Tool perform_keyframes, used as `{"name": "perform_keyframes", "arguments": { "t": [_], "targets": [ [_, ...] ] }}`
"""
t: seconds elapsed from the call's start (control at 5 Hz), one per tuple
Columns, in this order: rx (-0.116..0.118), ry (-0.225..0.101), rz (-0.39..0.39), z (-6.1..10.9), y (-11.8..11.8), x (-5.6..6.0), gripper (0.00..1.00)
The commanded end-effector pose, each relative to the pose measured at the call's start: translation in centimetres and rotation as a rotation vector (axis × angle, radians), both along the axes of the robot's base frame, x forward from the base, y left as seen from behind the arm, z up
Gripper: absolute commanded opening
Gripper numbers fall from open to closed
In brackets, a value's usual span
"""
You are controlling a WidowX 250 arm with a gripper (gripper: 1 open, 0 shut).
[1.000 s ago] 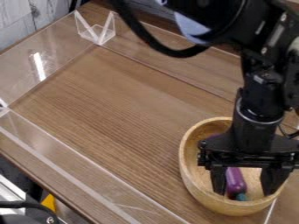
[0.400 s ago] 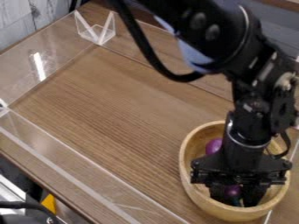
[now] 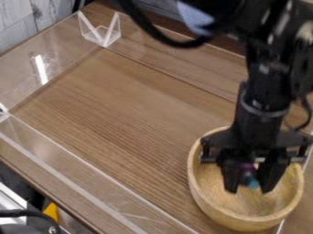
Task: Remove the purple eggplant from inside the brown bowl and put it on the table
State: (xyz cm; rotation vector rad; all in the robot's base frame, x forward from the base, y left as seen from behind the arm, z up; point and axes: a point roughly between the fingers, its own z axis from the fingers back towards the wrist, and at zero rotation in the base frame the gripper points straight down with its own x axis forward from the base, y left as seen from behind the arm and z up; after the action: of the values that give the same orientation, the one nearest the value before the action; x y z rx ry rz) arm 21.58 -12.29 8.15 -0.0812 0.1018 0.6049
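Hand (image 3: 251, 174) points straight down into brown bowl (image 3: 208, 187), fingers drawn narrow, pinching purple eggplant (image 3: 250, 168) between them; only sliver of purple plus green stem end shows above fingertips. Eggplant sits inside bowl, near its middle. Grip from above suits a lift clear of thick rim, which rings hand on all sides. Left of hand: bare wood-grain desk (image 3: 123, 101), good drop zone. Clear acrylic walls (image 3: 55, 64) stand well apart, far left and behind.

One brown bowl (image 3: 214, 196) sits on one table (image 3: 123, 110). One purple eggplant (image 3: 250, 170) shows inside the bowl. One gripper (image 3: 251, 175) is in view. One clear acrylic stand (image 3: 101, 29) stands at the far corner.
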Motion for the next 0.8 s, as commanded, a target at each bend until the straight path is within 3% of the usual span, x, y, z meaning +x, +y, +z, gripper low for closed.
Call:
{"name": "perform_keyframes", "arguments": {
  "t": [0.0,0.2,0.4,0.6],
  "targets": [
    [-0.052,-0.061,0.041,3.4,0.3,1.5,0.0],
    [-0.068,-0.069,0.11,4.3,1.2,3.1,0.0],
    [-0.063,-0.062,0.196,4.1,2.5,4.9,0.0],
    [-0.054,-0.058,0.189,4.3,3.6,5.1,0.0]
  ]
}}
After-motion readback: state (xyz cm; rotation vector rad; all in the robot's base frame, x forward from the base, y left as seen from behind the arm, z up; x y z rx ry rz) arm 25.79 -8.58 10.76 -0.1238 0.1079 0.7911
